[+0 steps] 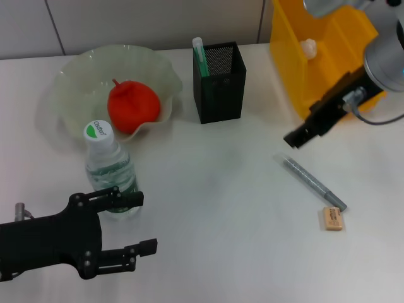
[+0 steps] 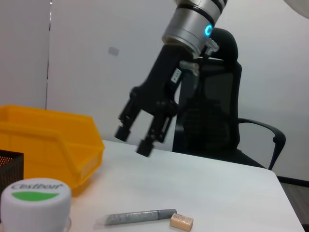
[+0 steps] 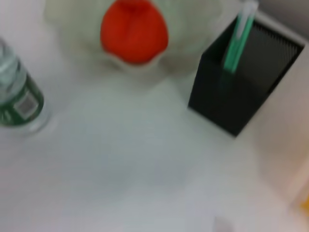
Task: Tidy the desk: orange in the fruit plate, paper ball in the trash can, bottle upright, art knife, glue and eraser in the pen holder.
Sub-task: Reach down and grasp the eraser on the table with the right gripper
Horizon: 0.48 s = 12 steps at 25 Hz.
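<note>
Right claw [image 1: 297,137], released and empty at centre right, should drop straight onto the art knife [image 1: 312,183] lower right, gripping mid-barrel, clear of the eraser [image 1: 332,218]; left claw [image 1: 142,224] idles released, lower left.

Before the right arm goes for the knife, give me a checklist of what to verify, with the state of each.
1. Right gripper open: ok, its fingers stand apart with nothing between them.
2. Knife reachable: ok, it lies flat on the desk, uncovered, below the right gripper.
3. Eraser clear of the knife: not ok, it sits right at the knife's end, so it may get nudged.
4. Pen holder ready: ok, upright, with a green stick in one corner and room left.
5. Left gripper out of the way: ok, open beside the upright bottle, far from the knife.
</note>
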Tool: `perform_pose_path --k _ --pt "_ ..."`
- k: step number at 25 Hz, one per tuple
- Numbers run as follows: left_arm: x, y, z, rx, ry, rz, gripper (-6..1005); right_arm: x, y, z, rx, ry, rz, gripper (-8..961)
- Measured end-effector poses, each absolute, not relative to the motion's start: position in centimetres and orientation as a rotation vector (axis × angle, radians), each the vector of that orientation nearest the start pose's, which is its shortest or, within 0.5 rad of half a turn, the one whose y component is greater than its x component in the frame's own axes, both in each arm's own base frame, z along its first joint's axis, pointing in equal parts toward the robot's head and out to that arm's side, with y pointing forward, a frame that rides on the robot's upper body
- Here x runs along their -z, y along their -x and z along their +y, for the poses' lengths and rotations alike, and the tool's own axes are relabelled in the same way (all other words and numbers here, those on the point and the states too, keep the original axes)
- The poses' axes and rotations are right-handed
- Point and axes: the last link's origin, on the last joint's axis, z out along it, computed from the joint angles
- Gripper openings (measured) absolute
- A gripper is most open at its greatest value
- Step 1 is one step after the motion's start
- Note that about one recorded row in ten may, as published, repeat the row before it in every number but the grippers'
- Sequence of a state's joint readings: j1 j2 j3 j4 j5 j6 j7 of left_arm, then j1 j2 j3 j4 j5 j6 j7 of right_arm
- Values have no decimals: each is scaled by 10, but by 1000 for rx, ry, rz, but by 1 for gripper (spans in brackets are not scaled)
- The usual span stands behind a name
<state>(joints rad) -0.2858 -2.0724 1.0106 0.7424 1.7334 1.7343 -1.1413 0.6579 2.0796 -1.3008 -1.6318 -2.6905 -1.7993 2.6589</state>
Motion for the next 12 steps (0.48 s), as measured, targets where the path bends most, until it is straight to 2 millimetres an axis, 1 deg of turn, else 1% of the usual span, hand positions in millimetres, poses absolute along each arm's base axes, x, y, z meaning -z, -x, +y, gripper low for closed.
perform_pose_path --k 1,4,12 --pt "9 269 253 876 2868 -298 786 -51 -134 349 503 2493 858 776" --pt "9 268 254 877 2869 -296 786 -49 -138 345 603 2490 894 775" --pt "9 269 253 881 2868 -299 786 -33 -152 336 830 2472 984 774"
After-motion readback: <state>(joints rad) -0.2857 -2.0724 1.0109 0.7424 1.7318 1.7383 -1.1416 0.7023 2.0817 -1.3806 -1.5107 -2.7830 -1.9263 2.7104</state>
